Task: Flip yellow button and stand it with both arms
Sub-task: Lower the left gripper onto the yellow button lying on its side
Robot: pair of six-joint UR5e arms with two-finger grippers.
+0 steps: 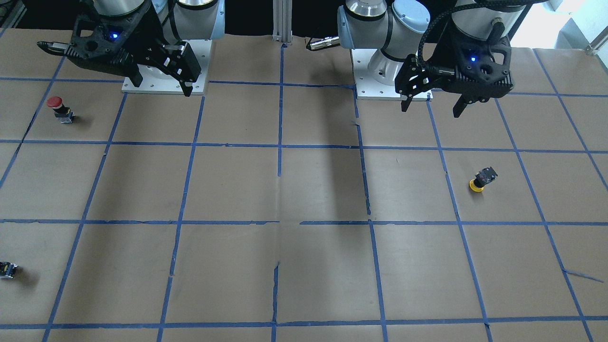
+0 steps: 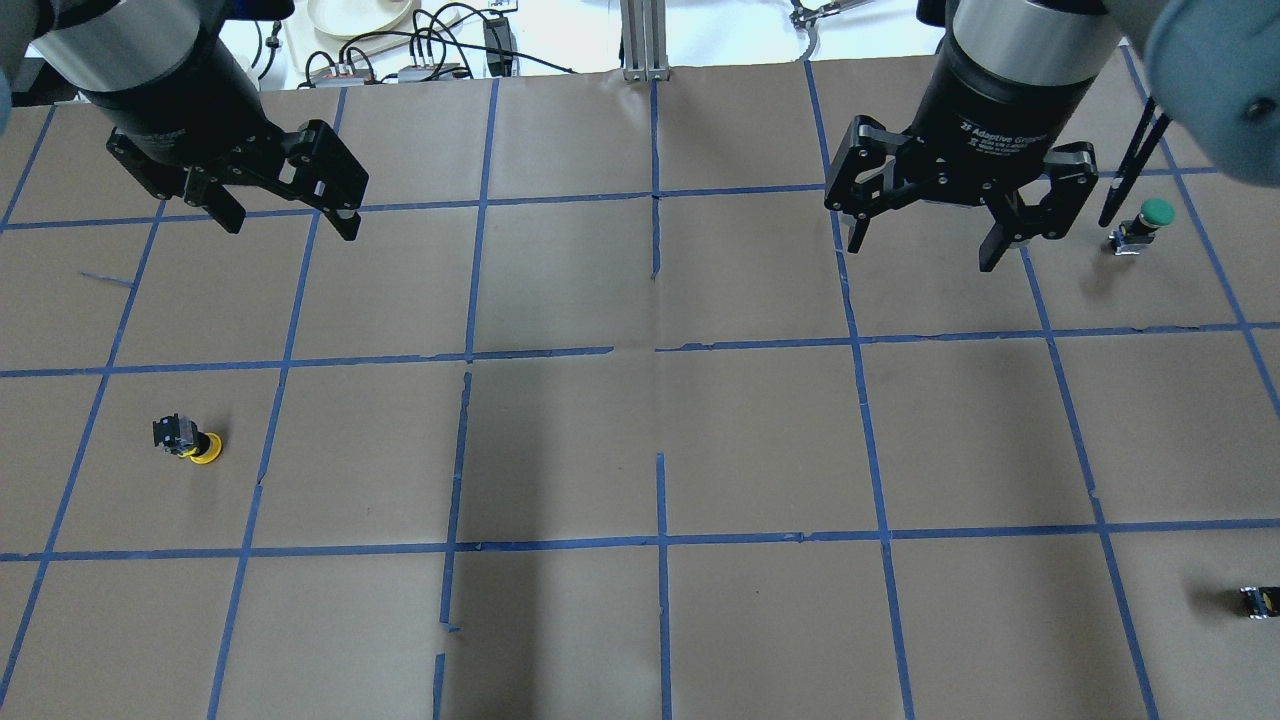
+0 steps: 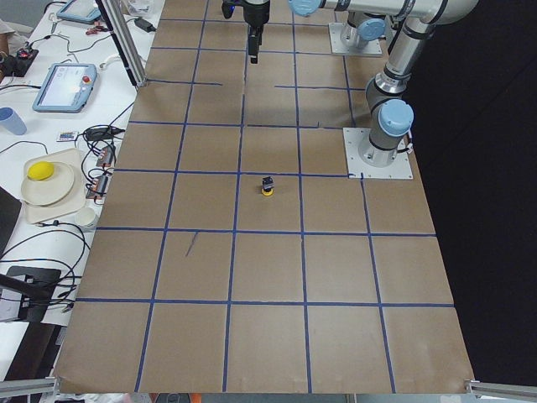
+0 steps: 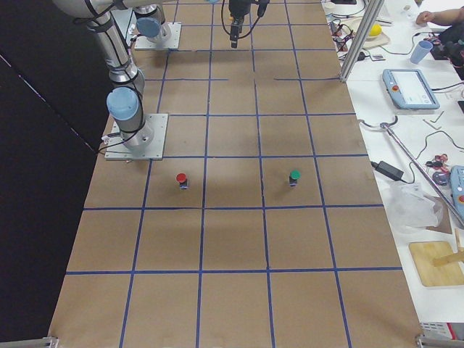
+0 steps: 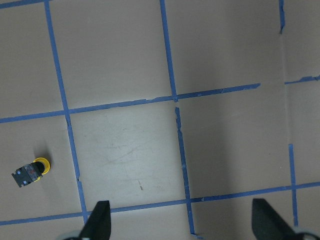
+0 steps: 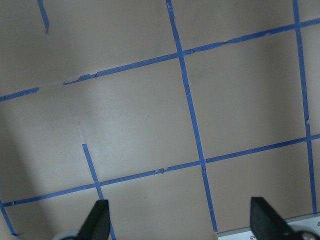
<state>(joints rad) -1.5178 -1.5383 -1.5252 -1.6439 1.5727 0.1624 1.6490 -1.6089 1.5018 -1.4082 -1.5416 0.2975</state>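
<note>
The yellow button (image 1: 480,180) rests with its yellow cap on the brown table and its black body tipped upward. It also shows in the overhead view (image 2: 188,441), the exterior left view (image 3: 267,186) and the left wrist view (image 5: 31,171). My left gripper (image 1: 431,108) hangs open and empty high above the table, well away from the button, as the overhead view (image 2: 290,225) and its wrist view (image 5: 182,225) show. My right gripper (image 1: 161,85) is open and empty over the other half of the table, as its overhead view (image 2: 922,250) and wrist view (image 6: 180,225) show.
A red-capped button (image 1: 59,108) stands near the right arm's base plate (image 1: 142,85). A green-capped button (image 2: 1145,225) stands on the right arm's side of the table. Its black body shows at the front view's left edge. Blue tape lines grid the table.
</note>
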